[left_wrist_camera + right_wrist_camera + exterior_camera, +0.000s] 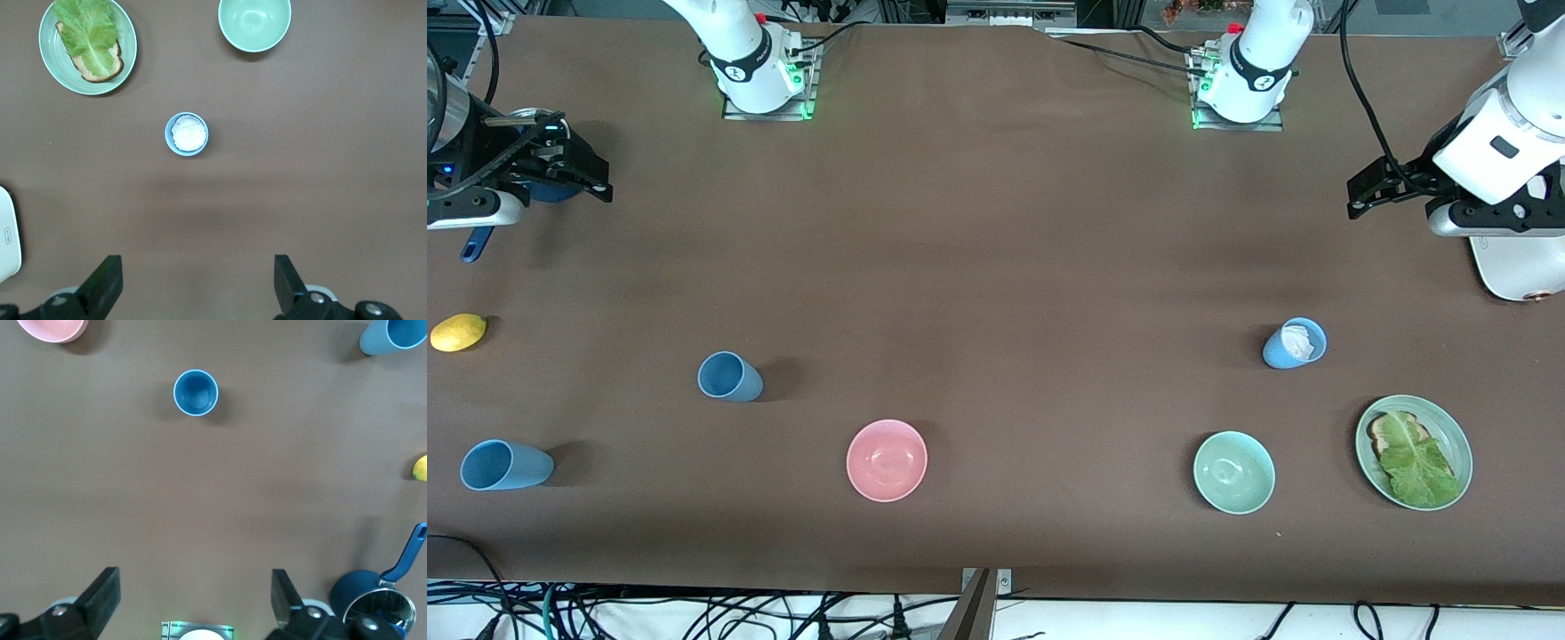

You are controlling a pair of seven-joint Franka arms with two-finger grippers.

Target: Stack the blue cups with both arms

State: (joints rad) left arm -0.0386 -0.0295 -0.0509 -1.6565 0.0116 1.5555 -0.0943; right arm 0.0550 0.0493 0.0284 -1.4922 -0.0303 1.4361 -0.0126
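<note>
Three blue cups stand apart on the brown table. A darker one (730, 377) is toward the right arm's end and also shows in the right wrist view (195, 393), upright and empty. A lighter one (505, 465) is nearer the front camera, by the table's end (392, 337). The third (1295, 343) is toward the left arm's end and holds something white and crumpled (187, 134). My right gripper (587, 164) (193, 593) hangs open and empty over the saucepan. My left gripper (1360, 194) (197, 283) hangs open and empty over bare table.
A navy saucepan (476, 244) (380, 597) and a lemon (458, 332) lie at the right arm's end. A pink bowl (887, 460), a mint bowl (1233, 472) and a mint plate (1449, 431) with bread and lettuce sit nearer the front camera. A white object (1516, 267) lies under the left arm.
</note>
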